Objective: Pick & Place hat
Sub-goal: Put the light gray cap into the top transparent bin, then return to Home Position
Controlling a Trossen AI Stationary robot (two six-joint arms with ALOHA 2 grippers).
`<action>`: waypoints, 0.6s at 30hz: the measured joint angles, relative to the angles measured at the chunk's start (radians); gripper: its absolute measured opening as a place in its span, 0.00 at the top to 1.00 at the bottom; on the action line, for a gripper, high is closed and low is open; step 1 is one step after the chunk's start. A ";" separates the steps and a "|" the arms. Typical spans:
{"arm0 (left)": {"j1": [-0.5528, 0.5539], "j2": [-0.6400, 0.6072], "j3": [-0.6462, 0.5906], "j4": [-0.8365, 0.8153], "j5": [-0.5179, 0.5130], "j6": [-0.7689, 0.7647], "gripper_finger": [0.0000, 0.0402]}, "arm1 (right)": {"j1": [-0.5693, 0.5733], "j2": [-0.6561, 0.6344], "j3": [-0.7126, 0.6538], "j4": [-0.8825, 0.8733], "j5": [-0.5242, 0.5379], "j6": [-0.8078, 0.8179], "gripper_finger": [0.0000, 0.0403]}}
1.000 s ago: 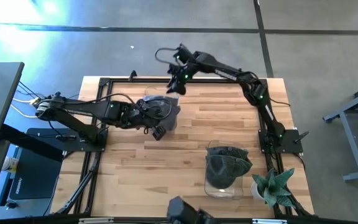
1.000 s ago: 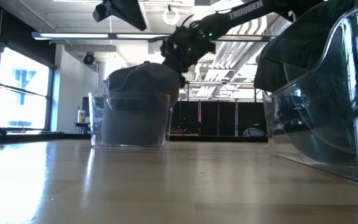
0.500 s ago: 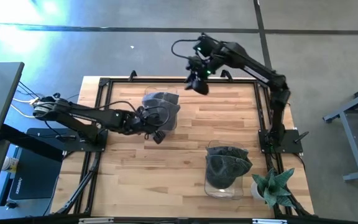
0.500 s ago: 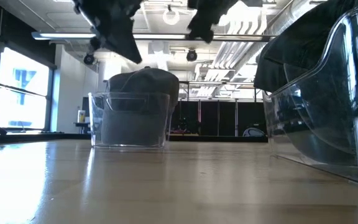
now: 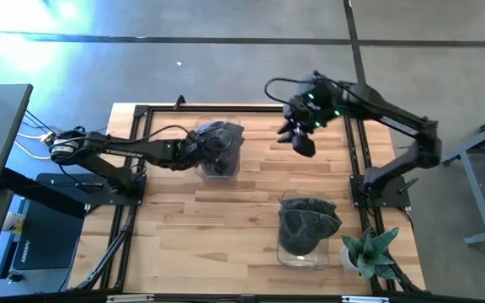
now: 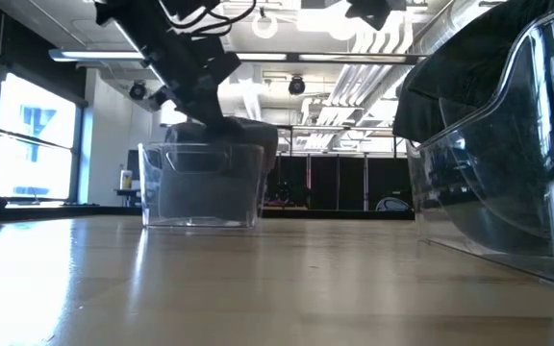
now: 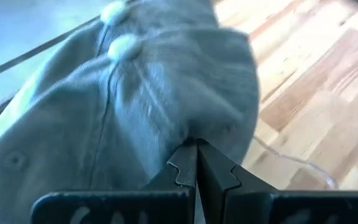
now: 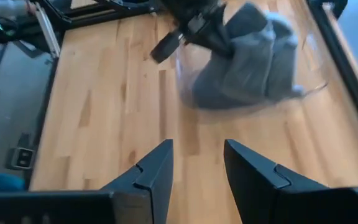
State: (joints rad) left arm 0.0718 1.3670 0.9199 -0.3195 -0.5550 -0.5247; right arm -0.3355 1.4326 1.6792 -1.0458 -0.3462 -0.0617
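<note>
Sitting in a clear bin (image 5: pixel 218 160) at the table's (image 5: pixel 251 215) far left-centre, the grey hat (image 5: pixel 217 139) was pressed down by the left gripper (image 7: pixel 196 163), its fingers shut and empty against the fabric. The right gripper (image 5: pixel 300 139) hovered above the table's far right, fingers spread and holding nothing.

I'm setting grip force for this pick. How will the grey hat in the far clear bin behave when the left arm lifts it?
Probably floppy: the hat looks like soft seamed cloth, creasing where the left gripper presses on it. Likely light, so the clear bin may not shift. It could sag or snag on the bin's rim as it rises.
</note>
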 joint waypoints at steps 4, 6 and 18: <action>0.000 0.000 0.010 0.039 0.045 0.046 1.00 | 0.048 -0.124 -0.172 0.075 0.004 0.132 0.66; -0.015 -0.006 0.028 0.023 0.091 0.057 1.00 | 0.080 -0.180 -0.257 0.124 0.005 0.201 0.66; -0.196 -0.018 0.232 -0.135 0.225 0.120 1.00 | 0.300 -0.541 -0.693 0.605 0.075 0.471 0.67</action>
State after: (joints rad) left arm -0.1240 1.3491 1.1518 -0.4541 -0.3303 -0.4051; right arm -0.0358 0.8917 0.9866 -0.4404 -0.2711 0.4090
